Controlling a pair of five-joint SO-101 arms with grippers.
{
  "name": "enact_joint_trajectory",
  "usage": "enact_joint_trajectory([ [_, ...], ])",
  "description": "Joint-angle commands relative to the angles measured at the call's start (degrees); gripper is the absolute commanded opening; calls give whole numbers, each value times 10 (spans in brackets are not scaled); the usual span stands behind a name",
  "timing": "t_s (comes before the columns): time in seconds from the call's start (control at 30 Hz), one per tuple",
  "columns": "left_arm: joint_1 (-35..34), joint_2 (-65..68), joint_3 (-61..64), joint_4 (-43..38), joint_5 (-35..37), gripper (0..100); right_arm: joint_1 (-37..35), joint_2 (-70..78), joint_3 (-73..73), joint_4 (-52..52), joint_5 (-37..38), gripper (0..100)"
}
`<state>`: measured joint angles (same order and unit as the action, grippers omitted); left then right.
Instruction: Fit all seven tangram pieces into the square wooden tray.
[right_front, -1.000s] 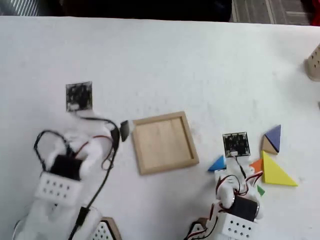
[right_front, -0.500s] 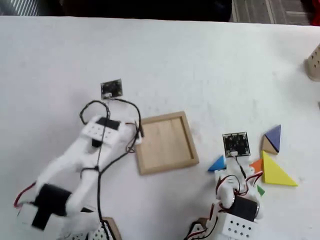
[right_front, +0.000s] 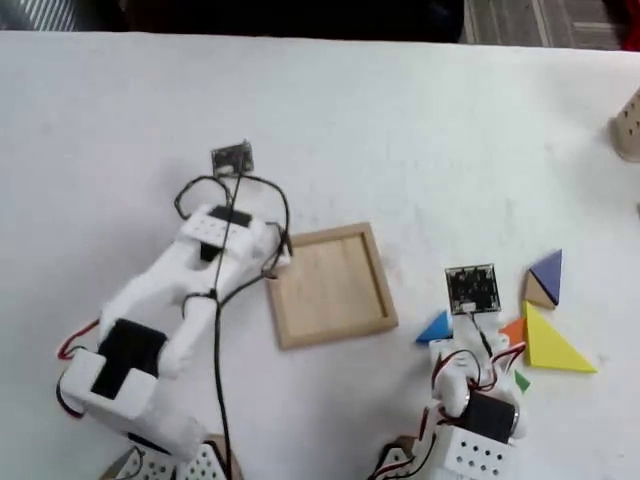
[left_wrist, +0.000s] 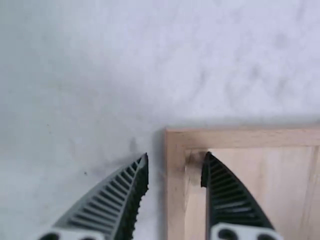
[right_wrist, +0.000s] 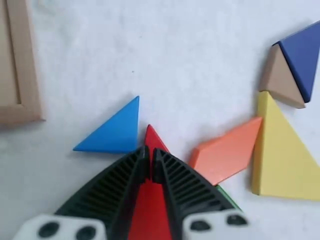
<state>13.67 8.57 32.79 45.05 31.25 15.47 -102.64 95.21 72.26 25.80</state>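
**Tray.** The square wooden tray (right_front: 330, 285) lies flat near the middle of the white table (right_front: 400, 120), slightly towards the near edge. It holds no pieces.

**Left arm.** The left gripper (left_wrist: 175, 157) sits at the tray's far-left corner. Its jaws are spread and straddle the left rim: one finger is over the table outside the tray, the other over the tray floor just inside. Nothing is held between them.

**Right arm.** The right gripper (right_wrist: 150, 150) is positioned towards the table's near-right corner, between the tray and the loose pieces. Its jaws are drawn close together, leaving a narrow slit. The red triangle (right_wrist: 151, 136) lies along that slit, with its tip projecting past the fingertips. Whether the jaws clamp it cannot be determined.

**Pieces outside the tray**
- The light blue triangle (right_wrist: 112, 135) is on the tray side of the gripper, just short of the red tip.
- The orange parallelogram (right_wrist: 225, 150) is on the other side, with one end against the yellow triangle (right_wrist: 280, 155).
- The tan triangle (right_wrist: 280, 82) meets the yellow triangle's far corner and lies edge to edge with the dark blue triangle (right_wrist: 302, 65).
- A sliver of the green piece (right_wrist: 226, 197) shows beside the gripper, next to the orange parallelogram.
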Motion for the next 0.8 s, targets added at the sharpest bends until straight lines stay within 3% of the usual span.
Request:
enact_joint_trajectory([
  [0.0, -18, 11, -14, 0, 2, 180, 7, -7, -9, 3, 5, 21],
  [0.17, -47, 11, -30, -1, 0, 11, 7, -7, -9, 3, 5, 21],
  [0.23, -51, 11, -31, -1, 0, 49, 7, -7, -9, 3, 5, 21],
  [0.43, -51, 10, -40, 0, -2, 23, 7, -7, -9, 3, 5, 21],
  [0.77, -52, 11, -119, 0, -185, 26, 7, -7, -9, 3, 5, 21],
])
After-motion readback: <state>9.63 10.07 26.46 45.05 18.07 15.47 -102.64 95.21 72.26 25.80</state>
